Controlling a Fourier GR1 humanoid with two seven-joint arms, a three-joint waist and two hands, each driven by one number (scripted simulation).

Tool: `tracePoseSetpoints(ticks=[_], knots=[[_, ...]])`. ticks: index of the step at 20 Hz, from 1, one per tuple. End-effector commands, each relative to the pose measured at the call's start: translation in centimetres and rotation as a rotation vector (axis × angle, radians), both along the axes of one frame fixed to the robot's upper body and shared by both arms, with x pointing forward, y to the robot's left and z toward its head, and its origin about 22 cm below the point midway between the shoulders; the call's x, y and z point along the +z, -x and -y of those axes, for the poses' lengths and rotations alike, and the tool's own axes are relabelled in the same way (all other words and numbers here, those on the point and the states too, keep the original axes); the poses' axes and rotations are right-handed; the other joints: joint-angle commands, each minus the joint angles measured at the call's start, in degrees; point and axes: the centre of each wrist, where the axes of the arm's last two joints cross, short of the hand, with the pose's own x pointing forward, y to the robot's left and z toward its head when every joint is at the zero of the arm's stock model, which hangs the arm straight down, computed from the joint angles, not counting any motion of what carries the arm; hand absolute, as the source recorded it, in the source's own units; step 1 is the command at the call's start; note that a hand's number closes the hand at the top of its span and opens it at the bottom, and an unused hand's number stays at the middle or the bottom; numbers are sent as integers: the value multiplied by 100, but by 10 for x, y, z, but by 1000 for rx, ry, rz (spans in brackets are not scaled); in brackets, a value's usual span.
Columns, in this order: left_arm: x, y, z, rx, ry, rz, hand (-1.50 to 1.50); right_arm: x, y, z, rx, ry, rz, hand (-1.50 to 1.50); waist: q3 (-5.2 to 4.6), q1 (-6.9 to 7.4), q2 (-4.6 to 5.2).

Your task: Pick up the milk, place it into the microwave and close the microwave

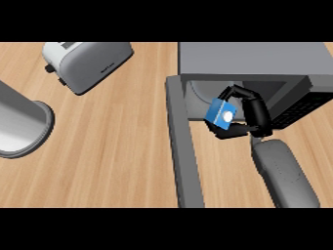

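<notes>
The milk point(222, 114) is a small blue carton with a white round mark. My right hand point(250, 113) is curled round it, fingers over its top and thumb below. Hand and carton sit at the mouth of the grey microwave point(255, 57), whose dark cavity point(201, 95) opens toward me. The microwave door point(184, 146) stands swung open, running as a long grey slab toward the view's lower edge, left of my right forearm point(284, 176). My left hand does not show.
A silver toaster point(86, 61) stands at the back left of the wooden counter point(104, 161). A large grey cylinder point(10, 122) lies on the left side. The microwave's dark control panel point(307, 105) is right of the hand.
</notes>
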Motion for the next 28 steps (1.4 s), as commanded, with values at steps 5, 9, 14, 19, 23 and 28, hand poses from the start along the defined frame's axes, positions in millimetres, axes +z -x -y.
tracePoseSetpoints(ticks=[5,9,14,19,23,28], knots=[[12,6,4,-10,-31,42,-150,23,-49,-51,-77,198,25,150,4,152,41],[7,-11,3,-29,-13,23,-150,49,-77,-45,-144,258,2,150,4,127,70],[-1,-18,-8,-50,-11,44,-150,43,-87,-46,-208,329,13,150,5,307,144],[-5,-21,-8,-81,-5,51,-150,44,-93,-28,-290,311,10,150,8,435,202],[-4,-25,-11,-69,-6,69,-150,60,-101,-15,-406,379,81,150,6,488,218],[-7,-31,-6,-94,-10,48,-150,58,-102,-6,-466,489,169,150,11,556,276]])
